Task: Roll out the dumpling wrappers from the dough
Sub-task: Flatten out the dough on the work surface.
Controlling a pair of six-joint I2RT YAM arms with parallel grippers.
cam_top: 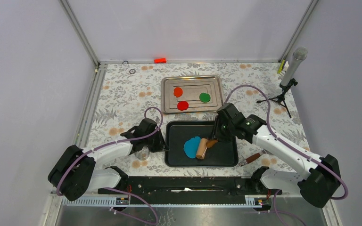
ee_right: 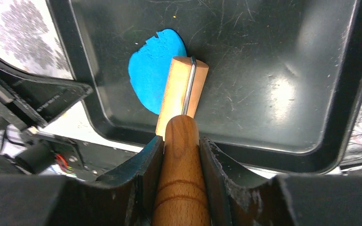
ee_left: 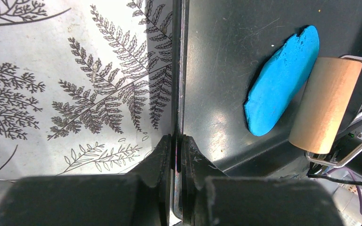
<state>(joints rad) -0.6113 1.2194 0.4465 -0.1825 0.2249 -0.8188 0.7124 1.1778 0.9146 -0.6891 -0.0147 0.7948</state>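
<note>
Dough lies left of centre in black tray, roller resting on its right edge. Judged soft, tacky, easily torn: to be worked by roller, not pinched. Left gripper is clamped on tray rim, right gripper pinched on roller handle. Dough under roller is hidden.

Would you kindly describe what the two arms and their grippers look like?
The left arm and right arm have white links between bulky black joints and bases. A purple cable loops along each. The left gripper and right gripper have black, tapering fingers. I can read no markings.
</note>
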